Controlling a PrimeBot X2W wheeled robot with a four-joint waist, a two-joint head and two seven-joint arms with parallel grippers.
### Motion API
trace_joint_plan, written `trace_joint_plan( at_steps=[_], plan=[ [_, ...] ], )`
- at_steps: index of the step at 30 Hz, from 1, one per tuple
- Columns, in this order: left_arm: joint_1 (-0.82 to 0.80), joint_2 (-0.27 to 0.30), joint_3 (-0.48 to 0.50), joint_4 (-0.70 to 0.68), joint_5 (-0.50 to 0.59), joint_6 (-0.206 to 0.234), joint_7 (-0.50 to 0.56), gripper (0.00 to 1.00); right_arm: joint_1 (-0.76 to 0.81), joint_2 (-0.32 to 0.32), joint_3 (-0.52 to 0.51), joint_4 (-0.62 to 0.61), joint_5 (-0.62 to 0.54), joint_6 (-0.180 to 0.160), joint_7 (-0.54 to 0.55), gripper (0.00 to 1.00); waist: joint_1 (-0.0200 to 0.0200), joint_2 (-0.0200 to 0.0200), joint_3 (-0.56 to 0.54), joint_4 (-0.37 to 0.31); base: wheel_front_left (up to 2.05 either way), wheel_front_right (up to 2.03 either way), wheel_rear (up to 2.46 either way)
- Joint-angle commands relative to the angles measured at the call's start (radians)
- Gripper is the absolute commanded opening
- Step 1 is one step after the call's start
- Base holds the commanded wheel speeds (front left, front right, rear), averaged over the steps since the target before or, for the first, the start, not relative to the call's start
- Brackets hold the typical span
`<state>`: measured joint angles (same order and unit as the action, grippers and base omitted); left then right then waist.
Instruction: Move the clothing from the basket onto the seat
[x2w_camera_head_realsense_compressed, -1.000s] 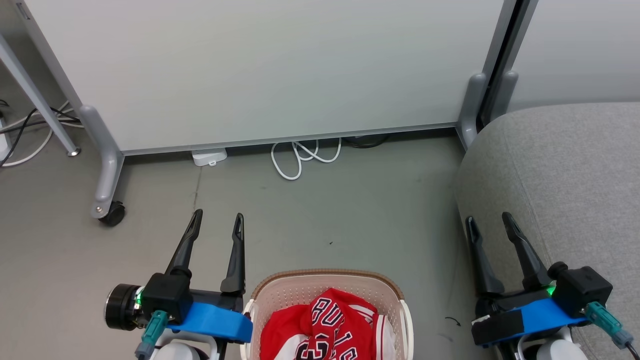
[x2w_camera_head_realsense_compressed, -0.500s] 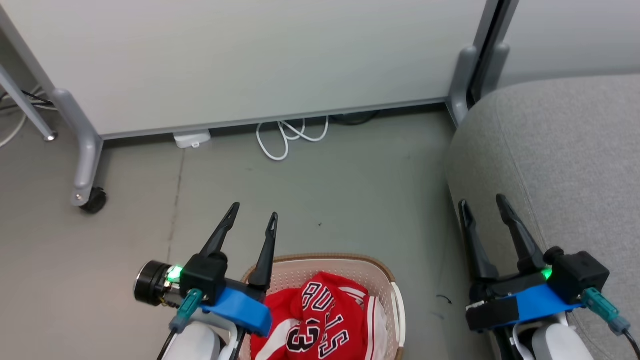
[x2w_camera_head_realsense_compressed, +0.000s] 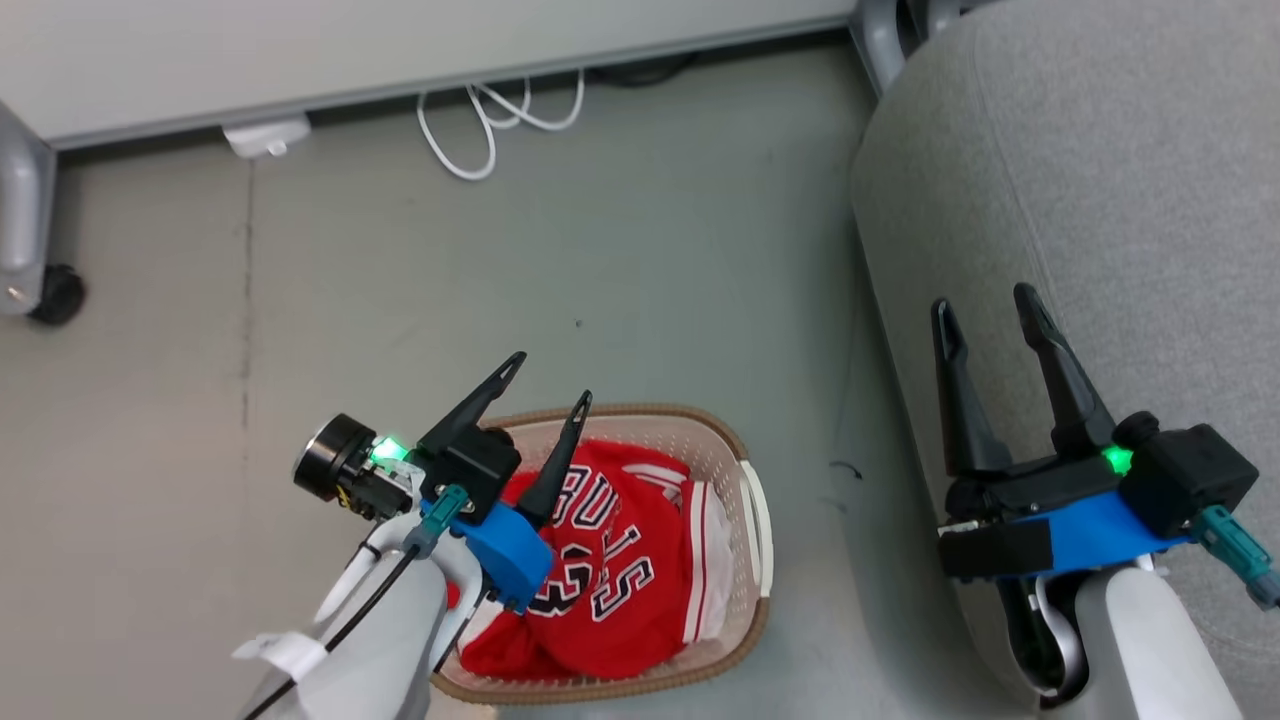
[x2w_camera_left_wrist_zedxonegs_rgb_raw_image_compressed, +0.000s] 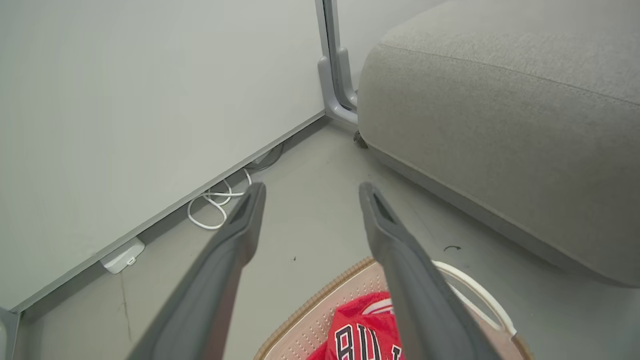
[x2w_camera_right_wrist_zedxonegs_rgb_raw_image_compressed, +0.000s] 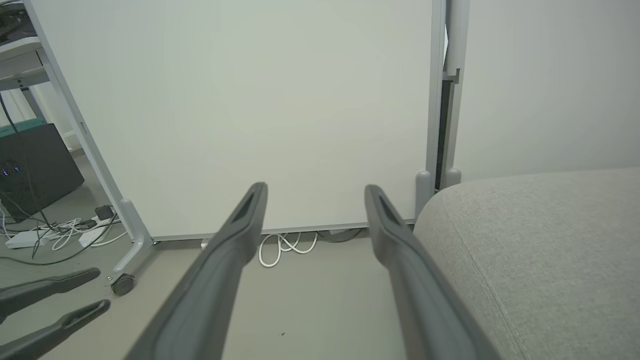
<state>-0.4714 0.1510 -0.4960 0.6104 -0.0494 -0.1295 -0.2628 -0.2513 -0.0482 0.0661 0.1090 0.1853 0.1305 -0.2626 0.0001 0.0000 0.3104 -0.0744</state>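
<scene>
**Task at its outset.** The left pincer (x2w_camera_head_realsense_compressed: 552, 378), jaws wide and empty, hangs over the rim of the basket (x2w_camera_head_realsense_compressed: 660, 411). The clothing (x2w_camera_head_realsense_compressed: 610, 560) lies heaped inside, just below and behind its fingertips, not yet gripped. The right pincer (x2w_camera_head_realsense_compressed: 983, 298), likewise wide and empty, hangs over the edge of the seat (x2w_camera_head_realsense_compressed: 1100, 150), whose visible part bears no garment. Judged left to do: grasp, lift, carry across, release.

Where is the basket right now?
In the head view the basket sits on the floor at lower centre, below the left gripper, left of the seat, clothing inside.
</scene>
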Motion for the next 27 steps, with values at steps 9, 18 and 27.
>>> trace_joint_plan(
  at_steps=[9,18,27],
  plan=[
    [-0.17,0.043,-0.186,0.186,-0.032,-0.001,-0.003,1.0,-0.09,-0.004,0.004,-0.031,-0.009,0.0,-0.003,1.0,-0.0001,0.0,0.184,-0.047,0.0,0.0,0.0],
    [-0.301,0.041,-0.399,0.364,-0.073,-0.001,-0.003,1.0,-0.164,-0.004,0.017,-0.063,-0.026,0.0,-0.003,1.0,-0.0001,0.0,0.333,-0.058,0.0,0.0,0.0],
    [-0.366,0.022,-0.575,0.523,-0.144,-0.001,-0.003,1.0,-0.215,-0.004,0.022,-0.079,-0.035,0.0,-0.003,1.0,-0.0001,0.0,0.434,-0.08,0.0,0.0,0.0]
  ],
)
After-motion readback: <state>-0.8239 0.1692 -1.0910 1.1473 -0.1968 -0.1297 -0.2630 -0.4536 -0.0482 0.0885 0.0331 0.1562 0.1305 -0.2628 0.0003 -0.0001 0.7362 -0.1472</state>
